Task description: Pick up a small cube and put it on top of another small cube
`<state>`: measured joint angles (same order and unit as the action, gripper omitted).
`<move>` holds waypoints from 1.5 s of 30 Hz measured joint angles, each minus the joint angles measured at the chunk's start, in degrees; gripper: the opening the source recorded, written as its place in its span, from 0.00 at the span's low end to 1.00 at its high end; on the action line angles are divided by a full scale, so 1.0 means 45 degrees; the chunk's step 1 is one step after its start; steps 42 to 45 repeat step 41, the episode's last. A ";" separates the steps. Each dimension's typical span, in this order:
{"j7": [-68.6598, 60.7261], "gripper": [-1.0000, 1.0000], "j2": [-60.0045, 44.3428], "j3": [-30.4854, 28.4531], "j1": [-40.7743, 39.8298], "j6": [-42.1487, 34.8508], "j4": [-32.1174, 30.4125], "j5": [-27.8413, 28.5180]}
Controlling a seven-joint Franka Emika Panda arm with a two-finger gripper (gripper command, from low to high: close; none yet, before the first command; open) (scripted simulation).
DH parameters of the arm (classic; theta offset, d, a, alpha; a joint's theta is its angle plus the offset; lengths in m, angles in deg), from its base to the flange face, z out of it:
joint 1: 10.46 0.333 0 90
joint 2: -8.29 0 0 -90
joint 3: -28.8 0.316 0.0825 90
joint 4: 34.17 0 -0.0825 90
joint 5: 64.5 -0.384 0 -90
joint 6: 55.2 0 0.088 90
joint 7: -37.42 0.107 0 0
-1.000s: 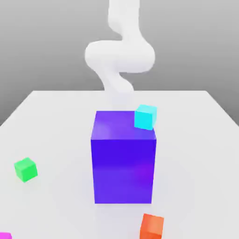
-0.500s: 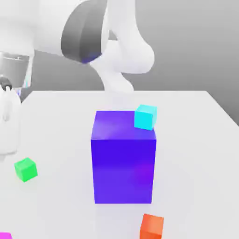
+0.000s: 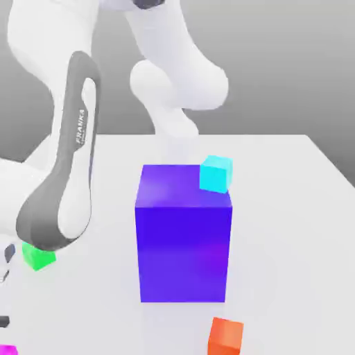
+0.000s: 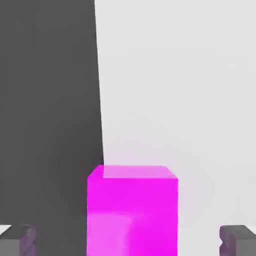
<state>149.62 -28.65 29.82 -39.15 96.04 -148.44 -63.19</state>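
From the exterior view, my white arm (image 3: 62, 180) fills that view's left side, bending down toward the near left corner of the desk (image 3: 291, 208). A large blue-violet block (image 3: 184, 236) stands upright in the middle of the desk. A small cyan cube (image 3: 216, 174) shows at the block's upper far corner on the view's right; I cannot tell whether it rests on the block or sits on the desk behind it. A small green cube (image 3: 38, 257) lies on the desk to the view's left, partly covered by my arm. A small orange cube (image 3: 226, 337) sits near the front edge, below the block and a little to the view's right. A sliver of a magenta cube (image 3: 7, 350) peeks in at the lower left corner of the view.

From the hand view, the magenta cube (image 4: 132, 212) stands on the pale desk (image 4: 190, 100) close to its edge, with dark ground beyond. My end effector (image 4: 131, 240) is spread wide: one fingertip (image 4: 17, 241) sits on one side of the cube and the other on the opposite side, each clear of the cube's faces. The cube lies between them, not gripped.
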 joint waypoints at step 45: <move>-0.7792 1.00 0.6307 -0.1542 -0.3357 0.2808 -0.9127 -0.0988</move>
